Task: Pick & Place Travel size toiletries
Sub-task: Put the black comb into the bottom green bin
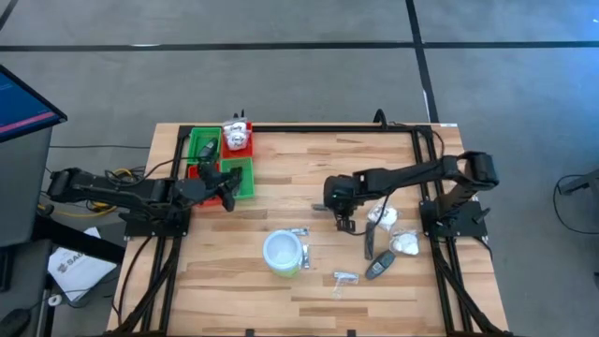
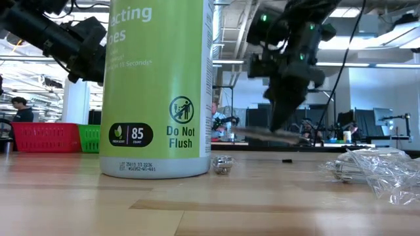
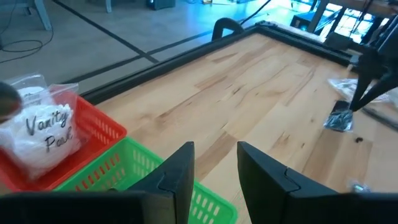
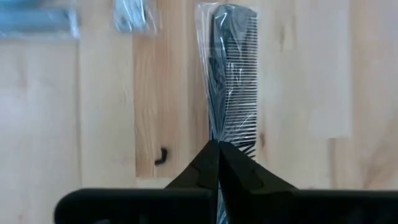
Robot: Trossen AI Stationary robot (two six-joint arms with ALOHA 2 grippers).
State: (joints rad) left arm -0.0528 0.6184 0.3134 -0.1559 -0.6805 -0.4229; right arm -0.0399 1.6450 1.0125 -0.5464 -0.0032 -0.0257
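My right gripper [image 1: 343,219] stands over the table's middle, shut on a slim black comb in clear wrap [image 4: 230,74], which shows in the low view as a thin level strip [image 2: 269,134] above the wood. Other toiletries lie near it on the table: white lumpy packets [image 1: 382,215] [image 1: 404,245], a dark stick [image 1: 370,241], a dark oval [image 1: 379,267] and clear sachets [image 1: 298,234] [image 1: 344,277]. My left gripper [image 3: 214,171] is open and hovers over the tray's green compartment [image 3: 118,174]. A white printed packet [image 3: 37,130] lies in the red compartment. My right gripper pinches the wrapped comb at one end [image 4: 219,138] between its two fingertips [image 4: 205,165], coming from above and pointing down. The comb runs straight out from the fingertips. It is lifted clear of the table and lies about level in the low view.
The round white tub with a green side [image 1: 283,253] stands on the table's near middle and fills the low view's left [image 2: 157,85]. The red and green tray [image 1: 201,140] sits at the far left corner. Bare wood lies between the tray and my right gripper.
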